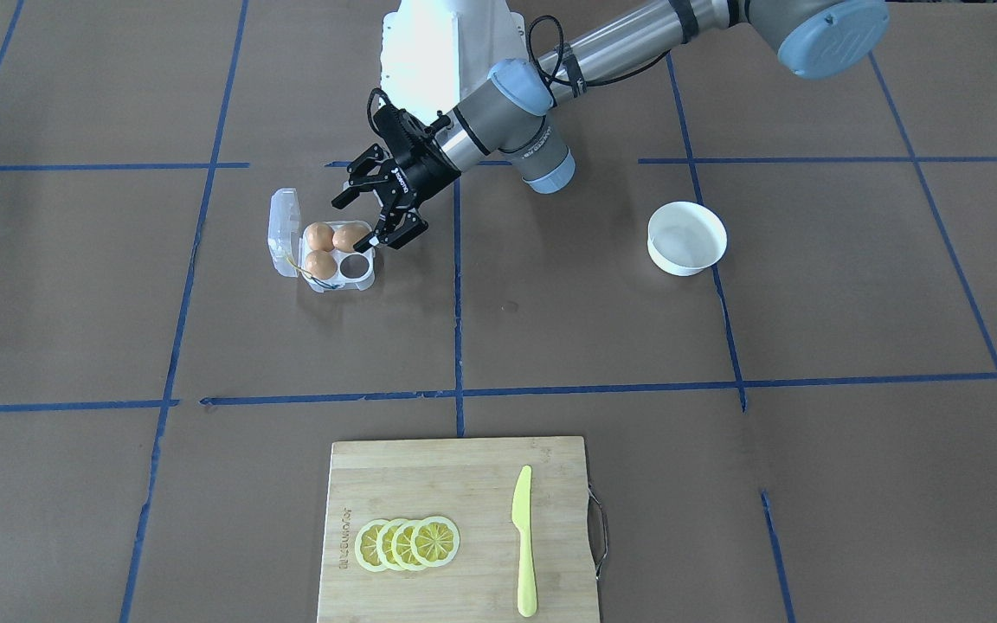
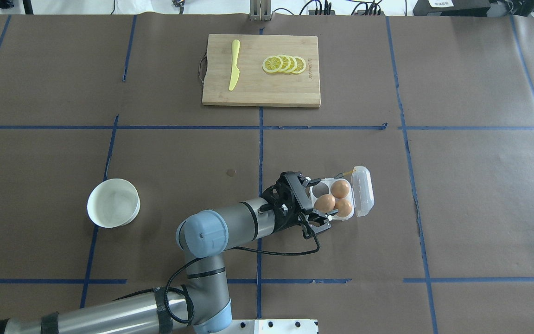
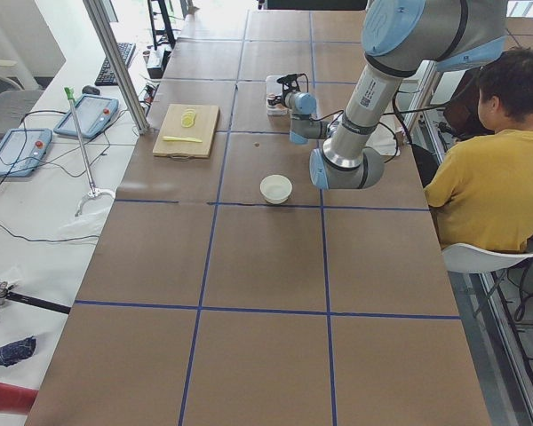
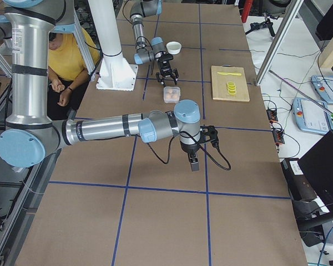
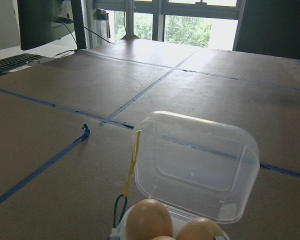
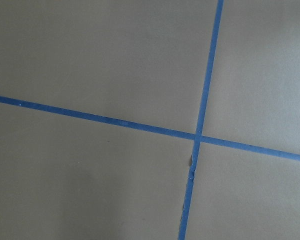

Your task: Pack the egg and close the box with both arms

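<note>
The clear egg carton [image 2: 336, 216] stands with its hinged lid [image 2: 364, 191] open, on the side away from my left gripper. Three brown eggs sit in its cells and one cell [image 2: 321, 189] is empty. The egg [image 2: 325, 202] nearest my left gripper lies in its cell. My left gripper [image 2: 319, 199] is open and holds nothing, with one finger on each side of the carton's near edge. The front view shows the gripper [image 1: 358, 221], egg [image 1: 349, 237] and lid [image 1: 284, 234]. The left wrist view shows the lid [image 5: 195, 165] and a yellow band [image 5: 132, 160]. My right gripper [image 4: 193, 162] hangs over bare table; I cannot tell if it is open or shut.
A white bowl [image 2: 113, 202] stands to the left of my left arm. A wooden cutting board [image 2: 257, 88] at the far edge holds a yellow knife [image 2: 234, 65] and lemon slices [image 2: 284, 64]. A person in yellow [image 3: 489, 177] sits beside the table.
</note>
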### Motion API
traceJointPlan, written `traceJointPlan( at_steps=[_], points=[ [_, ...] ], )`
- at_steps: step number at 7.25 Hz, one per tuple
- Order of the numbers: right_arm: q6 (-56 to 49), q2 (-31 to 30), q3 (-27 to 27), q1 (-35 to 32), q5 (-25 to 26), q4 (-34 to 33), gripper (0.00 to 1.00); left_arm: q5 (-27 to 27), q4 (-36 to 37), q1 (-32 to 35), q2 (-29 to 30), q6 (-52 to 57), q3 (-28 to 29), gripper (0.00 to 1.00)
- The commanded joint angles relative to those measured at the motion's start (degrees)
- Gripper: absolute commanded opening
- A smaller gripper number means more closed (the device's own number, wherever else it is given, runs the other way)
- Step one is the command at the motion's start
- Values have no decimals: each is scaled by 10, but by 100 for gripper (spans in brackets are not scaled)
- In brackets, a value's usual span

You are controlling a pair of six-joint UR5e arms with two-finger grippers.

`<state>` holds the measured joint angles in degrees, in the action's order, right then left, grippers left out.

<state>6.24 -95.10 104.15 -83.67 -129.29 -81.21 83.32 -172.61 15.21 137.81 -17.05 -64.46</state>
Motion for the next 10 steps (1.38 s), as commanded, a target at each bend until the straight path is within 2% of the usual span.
traceJointPlan(
  at_steps=[1, 3, 4, 5, 7, 8, 9, 10],
  points=[
    [0, 0, 0, 0, 0, 0, 100, 4, 1, 1, 0, -2, -6, 99],
    [0, 0, 0, 0, 0, 0, 100, 23, 5, 10, 0, -9, -21, 99],
    [1, 0, 0, 0, 0, -1, 100, 41, 34, 28, 0, -24, -39, 99],
    [2, -1, 0, 0, 0, -1, 100, 89, 124, 59, -6, -35, -83, 99],
    [2, -1, -3, 0, -2, 0, 100, 167, 353, 127, -31, -35, -200, 99],
    [2, 0, -3, 1, -2, 0, 100, 235, 460, 181, -63, -33, -262, 100],
    [3, 0, -3, 1, -2, -1, 100, 297, 543, 246, -123, -28, -336, 100],
    [10, 0, -4, 1, -2, -1, 100, 335, 599, 330, -178, 16, -377, 100]
  ],
)
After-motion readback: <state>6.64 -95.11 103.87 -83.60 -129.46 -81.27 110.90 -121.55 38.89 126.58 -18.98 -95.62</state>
